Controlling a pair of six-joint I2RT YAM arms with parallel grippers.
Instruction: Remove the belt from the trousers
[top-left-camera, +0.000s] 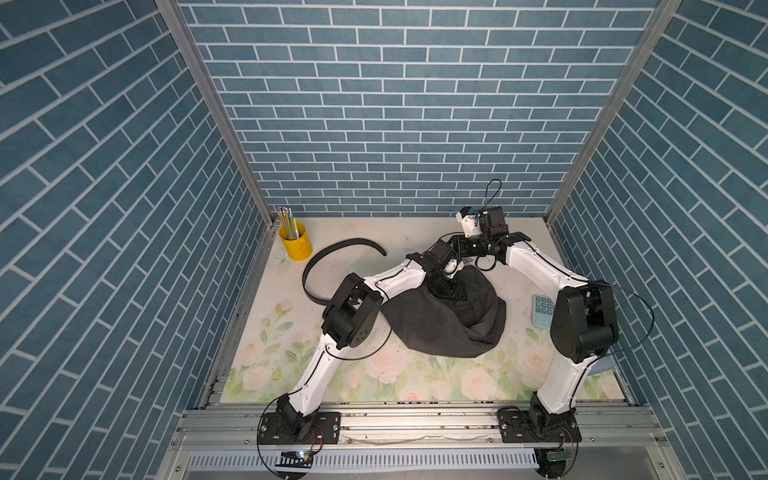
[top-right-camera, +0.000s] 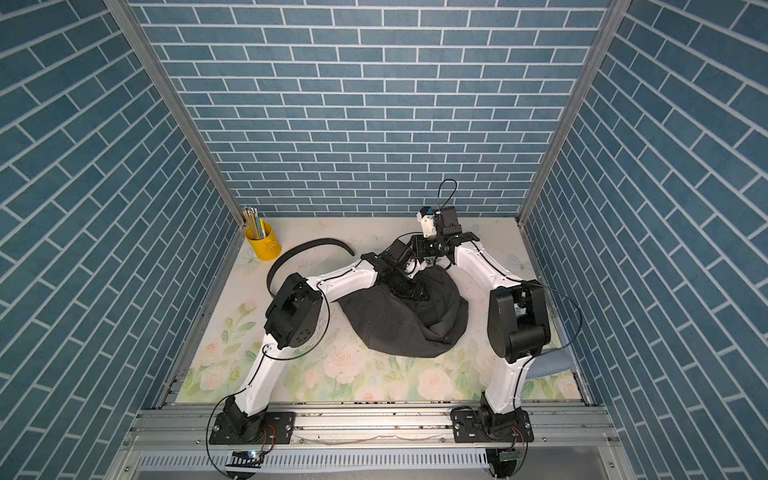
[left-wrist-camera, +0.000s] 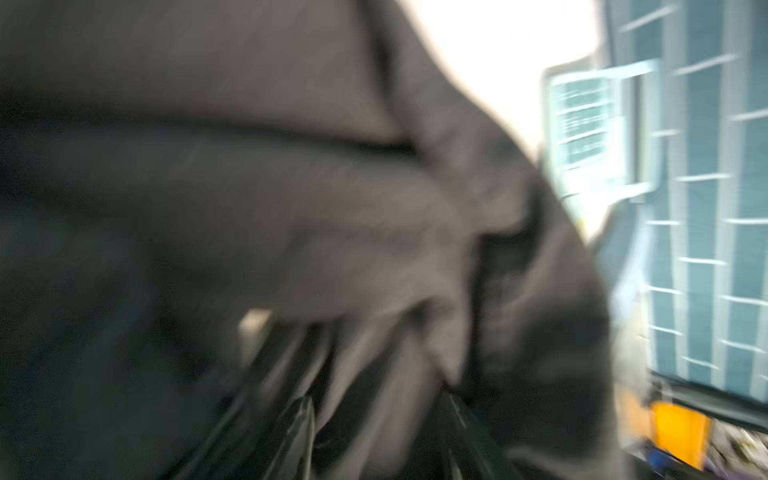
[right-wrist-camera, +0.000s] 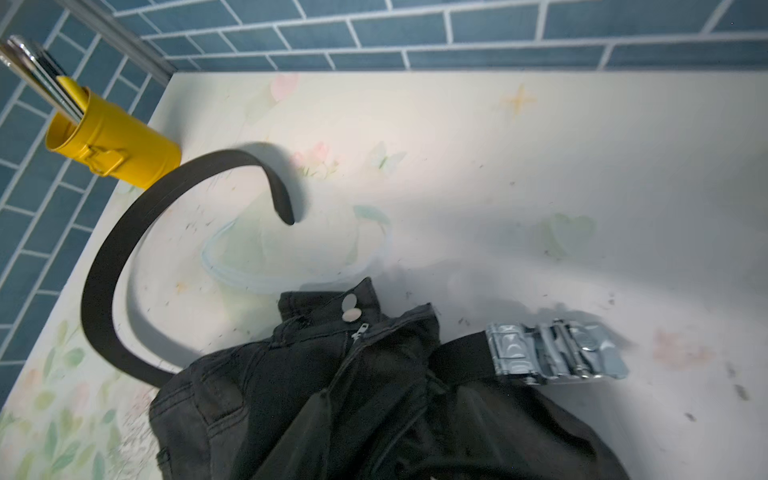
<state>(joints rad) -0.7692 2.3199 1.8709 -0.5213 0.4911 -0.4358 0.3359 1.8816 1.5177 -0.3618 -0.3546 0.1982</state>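
The trousers (top-left-camera: 440, 328) lie as a dark charcoal heap mid-table in both top views. The black belt (top-left-camera: 332, 248) curls out of them toward the far left corner. In the right wrist view its strap (right-wrist-camera: 104, 270) arcs on edge, and its silver buckle (right-wrist-camera: 552, 353) lies flat beside the open waistband. My left gripper (top-left-camera: 446, 291) presses down into the heap. The blurred left wrist view shows a fabric fold pinched between its fingers (left-wrist-camera: 299, 436). My right gripper (top-left-camera: 459, 249) hovers at the heap's far edge by the buckle, its fingers lost against dark cloth.
A yellow cup (top-left-camera: 296, 241) of pencils stands in the far left corner, close to the belt's curve. A teal calculator (top-left-camera: 542, 316) lies right of the heap, partly behind the right arm's elbow. A blue cloth (top-right-camera: 548, 363) sits at the right edge. Brick-patterned walls enclose three sides.
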